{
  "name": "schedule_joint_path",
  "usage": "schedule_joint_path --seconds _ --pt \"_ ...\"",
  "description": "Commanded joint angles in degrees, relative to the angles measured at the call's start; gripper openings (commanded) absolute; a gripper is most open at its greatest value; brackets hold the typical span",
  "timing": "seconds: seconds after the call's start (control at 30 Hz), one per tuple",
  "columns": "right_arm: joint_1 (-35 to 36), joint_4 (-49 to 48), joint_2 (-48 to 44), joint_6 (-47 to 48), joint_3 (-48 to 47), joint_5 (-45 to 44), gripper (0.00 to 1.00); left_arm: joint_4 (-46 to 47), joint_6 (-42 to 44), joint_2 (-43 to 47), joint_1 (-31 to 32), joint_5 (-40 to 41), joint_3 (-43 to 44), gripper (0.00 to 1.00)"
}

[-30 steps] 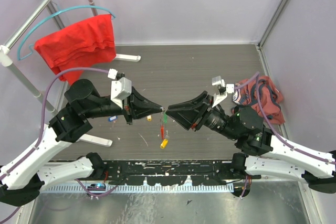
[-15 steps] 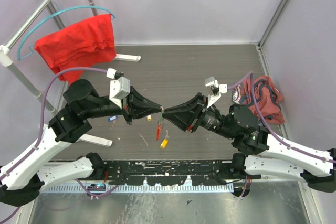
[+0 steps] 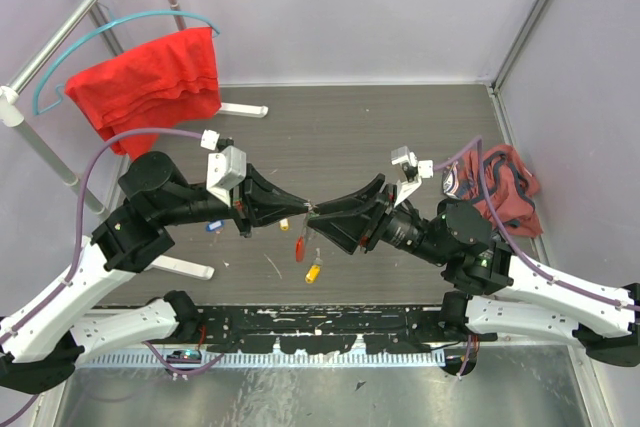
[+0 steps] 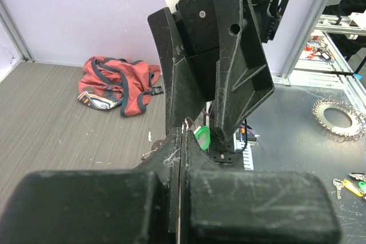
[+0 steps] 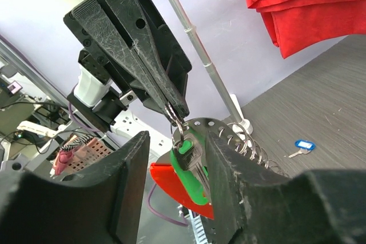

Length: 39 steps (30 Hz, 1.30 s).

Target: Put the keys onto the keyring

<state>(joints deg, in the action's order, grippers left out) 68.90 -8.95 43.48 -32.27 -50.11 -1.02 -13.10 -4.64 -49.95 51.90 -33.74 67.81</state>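
My left gripper (image 3: 307, 209) is shut on the thin metal loop of the keyring (image 5: 174, 119) and holds it above the table. A green-tagged key (image 5: 193, 163) hangs on the loop, and the keyring's red bar (image 3: 299, 245) dangles below it. My right gripper (image 3: 320, 224) is open, tip to tip with the left, one finger on each side of the hanging green key. In the left wrist view the shut left gripper (image 4: 183, 134) shows only a bit of the green tag (image 4: 201, 139). A yellow-tagged key (image 3: 313, 273) and a blue-tagged key (image 3: 212, 227) lie on the table.
A large red cloth (image 3: 150, 82) hangs on a hanger on the rack at the back left, whose white foot (image 3: 240, 109) rests on the table. A red-orange bag (image 3: 500, 187) lies at the right edge. A holed metal disc strung with wire rings (image 5: 251, 147) is behind the keyring.
My right gripper has opened wider around the hanging key. The red bar has swung slightly left. The left arm has barely moved.
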Motion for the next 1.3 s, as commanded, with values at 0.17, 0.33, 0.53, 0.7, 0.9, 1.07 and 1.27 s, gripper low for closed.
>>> schedule_joint_path --seconds 0.17,0.33,0.53,0.7,0.9,1.07,1.27 --pt "0.3 -2.1 -1.3 0.6 -1.7 -0.7 0.38 2.8 -0.6 0.6 -0.2 -0.6 0.2 0.0" --pt "0.2 -1.4 -1.6 1.1 -1.8 -1.4 0.26 2.8 -0.6 0.4 -0.2 -0.6 0.3 0.0" --pt "0.3 0.0 -1.9 1.4 -1.8 -2.2 0.16 3.2 -0.6 0.5 -0.2 -0.6 0.4 0.0" --pt "0.3 0.7 -1.7 1.4 -1.9 -2.5 0.1 4.2 -1.3 0.8 -0.2 -1.1 0.5 0.0" --pt "0.2 2.1 -0.3 1.5 -2.9 -1.8 0.09 6.5 -2.6 0.8 -0.2 -1.8 0.5 0.0" --pt "0.3 3.5 0.8 1.4 -3.9 -1.2 0.12 7.6 -3.2 0.7 -0.2 -2.3 0.5 0.0" --pt "0.3 5.8 0.0 3.6 -5.3 -2.2 0.3 7.9 -3.4 0.6 -0.2 -2.3 0.2 0.0"
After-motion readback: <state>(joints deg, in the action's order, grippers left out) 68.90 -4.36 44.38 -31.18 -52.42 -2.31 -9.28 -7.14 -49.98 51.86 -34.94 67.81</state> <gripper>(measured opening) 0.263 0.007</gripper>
